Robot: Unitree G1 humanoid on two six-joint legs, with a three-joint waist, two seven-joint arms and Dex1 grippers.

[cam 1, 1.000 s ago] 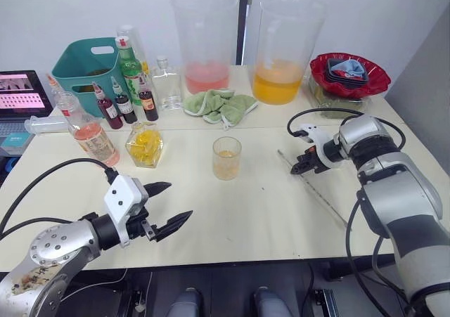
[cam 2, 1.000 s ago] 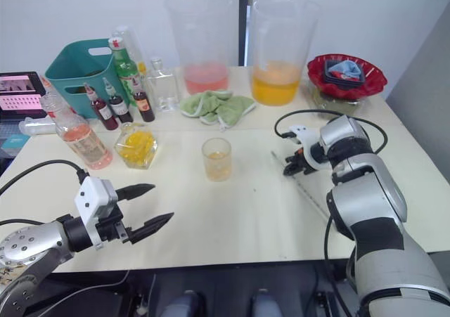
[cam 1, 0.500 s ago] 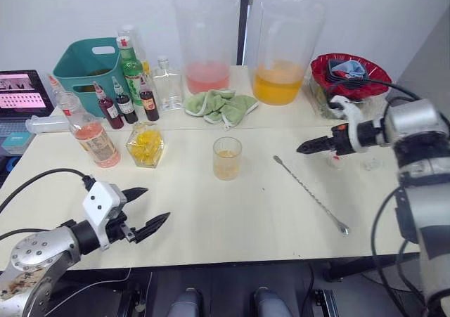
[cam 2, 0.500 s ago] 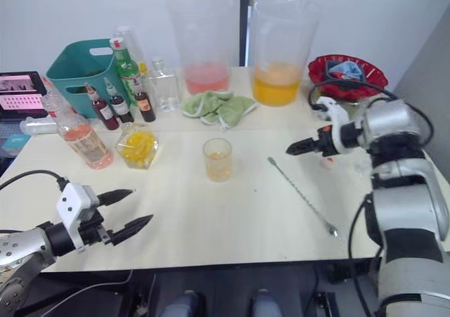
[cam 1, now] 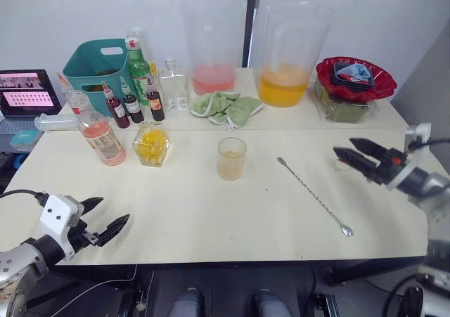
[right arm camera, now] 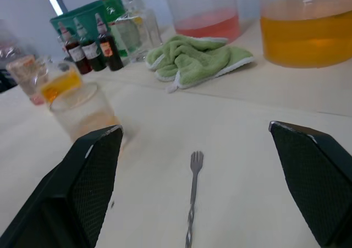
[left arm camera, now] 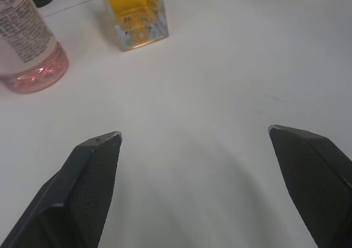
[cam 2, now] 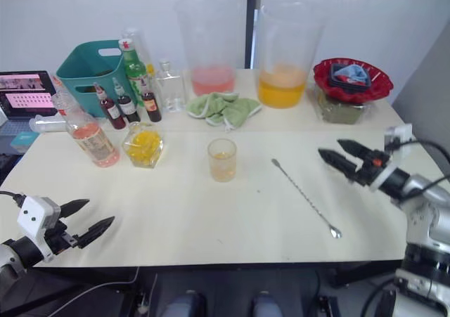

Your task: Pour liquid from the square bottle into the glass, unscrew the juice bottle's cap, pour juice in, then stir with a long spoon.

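Observation:
The glass (cam 1: 231, 158) stands mid-table with a little pale liquid in it. To its left is the square bottle (cam 1: 151, 143) holding yellow liquid, and further left the juice bottle (cam 1: 98, 131) with pink-orange juice. The long spoon (cam 1: 313, 195) lies flat on the table right of the glass, also seen ahead of the right wrist as the long spoon (right arm camera: 192, 204). My right gripper (cam 1: 343, 145) hovers open and empty to the spoon's right. A small white and red thing, perhaps the cap (cam 1: 341, 165), sits under it. My left gripper (cam 1: 114, 210) is open and empty at the near left edge.
Two big pitchers stand at the back, one with red liquid (cam 1: 213, 78) and one with orange (cam 1: 285, 85). A green cloth (cam 1: 225, 106) lies before them. A teal basket (cam 1: 95, 67), green bottle (cam 1: 138, 60) and small dark-red bottles (cam 1: 130, 106) crowd the back left. A red bowl (cam 1: 355, 78) sits back right.
My right gripper opened, left the spoon lying on the table and drew back to the right. My left arm pulled back toward the near left edge. The camera shifted slightly.

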